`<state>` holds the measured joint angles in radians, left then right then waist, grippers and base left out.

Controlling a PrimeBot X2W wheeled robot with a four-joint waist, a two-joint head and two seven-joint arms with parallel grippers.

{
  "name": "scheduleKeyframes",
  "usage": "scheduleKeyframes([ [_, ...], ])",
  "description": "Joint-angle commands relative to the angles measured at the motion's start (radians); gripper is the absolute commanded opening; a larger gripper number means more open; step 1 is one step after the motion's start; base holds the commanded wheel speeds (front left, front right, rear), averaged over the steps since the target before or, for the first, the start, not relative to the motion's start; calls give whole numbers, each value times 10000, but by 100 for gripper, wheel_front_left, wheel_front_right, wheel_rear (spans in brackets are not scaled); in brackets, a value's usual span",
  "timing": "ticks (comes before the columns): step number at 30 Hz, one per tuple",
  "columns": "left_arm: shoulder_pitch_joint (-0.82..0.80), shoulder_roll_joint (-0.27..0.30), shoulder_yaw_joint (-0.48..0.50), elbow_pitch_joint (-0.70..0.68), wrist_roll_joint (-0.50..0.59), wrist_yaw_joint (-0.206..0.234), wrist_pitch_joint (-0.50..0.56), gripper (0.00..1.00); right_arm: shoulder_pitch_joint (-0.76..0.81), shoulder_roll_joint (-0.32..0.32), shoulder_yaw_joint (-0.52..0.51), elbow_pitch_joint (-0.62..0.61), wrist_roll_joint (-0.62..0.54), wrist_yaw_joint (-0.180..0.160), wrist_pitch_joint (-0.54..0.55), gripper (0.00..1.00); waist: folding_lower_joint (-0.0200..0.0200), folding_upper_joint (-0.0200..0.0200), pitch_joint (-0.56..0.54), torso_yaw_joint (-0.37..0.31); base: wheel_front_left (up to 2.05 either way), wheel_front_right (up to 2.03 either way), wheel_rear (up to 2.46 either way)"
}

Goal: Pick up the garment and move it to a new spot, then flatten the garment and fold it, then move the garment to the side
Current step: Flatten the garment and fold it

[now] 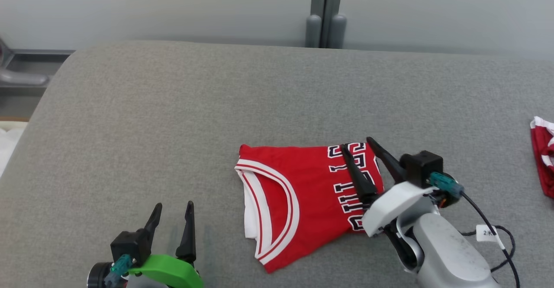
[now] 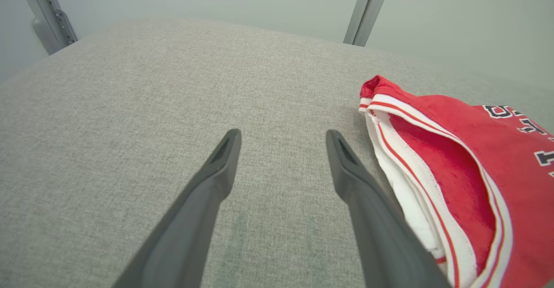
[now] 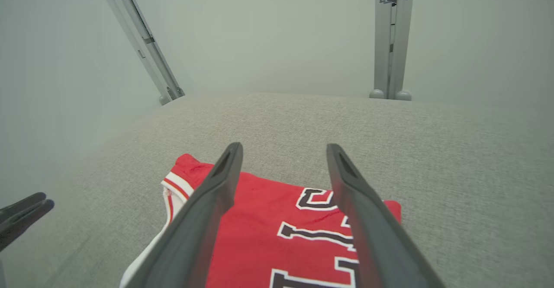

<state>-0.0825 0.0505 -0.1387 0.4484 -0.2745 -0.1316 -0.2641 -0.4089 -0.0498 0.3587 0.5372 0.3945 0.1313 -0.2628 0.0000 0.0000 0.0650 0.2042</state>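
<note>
The garment, a red jersey with white red-striped edging and dark white-outlined lettering, lies folded on the grey cushioned surface near the front middle. My right gripper hovers over its lettered right end, fingers spread wide and holding nothing. In the right wrist view that gripper stands open above the garment. My left gripper rests open at the lower left, a short way left of the garment. The left wrist view shows the left gripper with bare cushion between its fingers and the garment to its right.
Another red garment with narrow white edging lies at the surface's far right edge. A pale wall with grey posts stands behind the surface. A black cable trails from my right wrist. Bare cushion stretches to the left and back.
</note>
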Motion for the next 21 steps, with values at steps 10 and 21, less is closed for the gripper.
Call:
scheduleKeyframes([
  [10, 368, 20, 265, -730, 1170, 111, 3, 100, 1615, -31, -2786, -322, -2080, -13, -21, 100, 0, 0, -204, -1427, 0, 0, 0],
  [21, 1100, 22, 308, -1429, 1842, 135, 3, 100, 2829, -32, -3464, -336, -2203, -13, -21, 100, 0, 0, -422, -2113, 0, 0, 0],
])
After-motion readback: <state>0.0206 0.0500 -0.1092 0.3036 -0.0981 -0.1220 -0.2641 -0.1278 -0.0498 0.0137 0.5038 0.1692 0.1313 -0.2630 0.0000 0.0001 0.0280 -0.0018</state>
